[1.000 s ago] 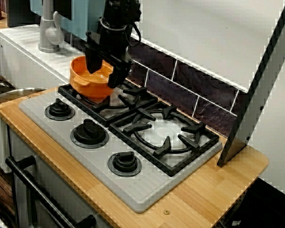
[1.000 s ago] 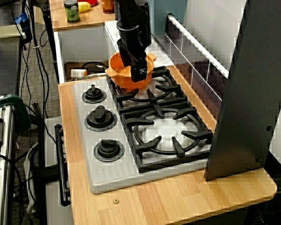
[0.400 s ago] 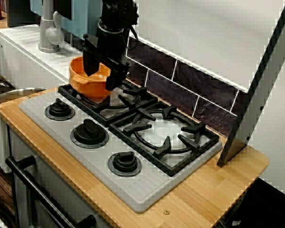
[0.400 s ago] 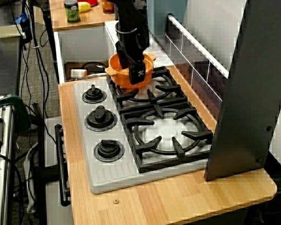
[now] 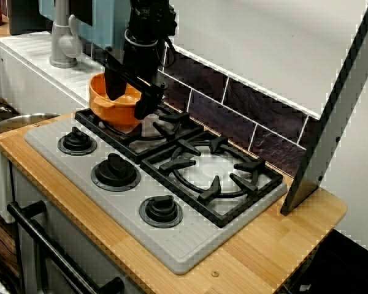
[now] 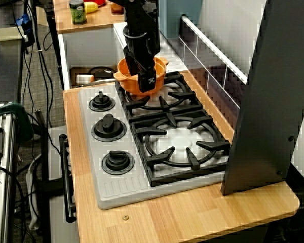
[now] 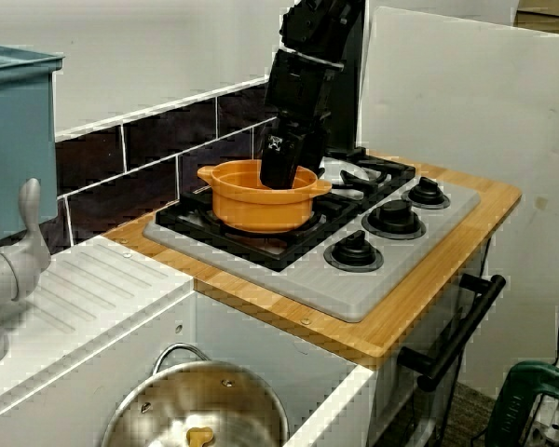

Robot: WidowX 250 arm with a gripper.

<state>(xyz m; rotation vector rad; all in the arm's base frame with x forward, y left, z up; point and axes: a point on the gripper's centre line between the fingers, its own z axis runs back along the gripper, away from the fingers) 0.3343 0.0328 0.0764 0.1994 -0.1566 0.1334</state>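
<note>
A round orange pot [image 5: 112, 113] with two small side handles sits upright on the black burner grate [image 7: 225, 235] at the end of a grey stove top [image 5: 190, 245] nearest the sink. A black robot claw [image 5: 130, 95] comes down onto the pot from above. In the view across the stove toward the tiled wall, its two fingers [image 5: 148, 101] are spread apart with nothing clamped between them. One finger hangs over the pot's hollow and the other stands by the rim on the side toward the second burner. In the view from the sink side, a fingertip reaches down to about the level of the pot's rim. Whether either finger touches the rim cannot be told.

The second black grate [image 5: 216, 166] lies just beside the first, with a pale burner plate under it. Three round black knobs [image 5: 115, 171] run in a row along the stove's front edge. The stove rests on a light wooden surface [image 5: 282, 239], and a black oven handle [image 7: 452, 340] runs below it. Dark tiles [image 5: 257, 116] line the wall behind the stove. A tall dark grey panel [image 5: 337, 104] leans upright at the far end of the wooden surface, well apart from the pot. On the sink side stand a ribbed white drainboard [image 7: 84, 289] and a grey faucet [image 5: 62, 37], with a steel bowl [image 7: 200, 419] lower down.
</note>
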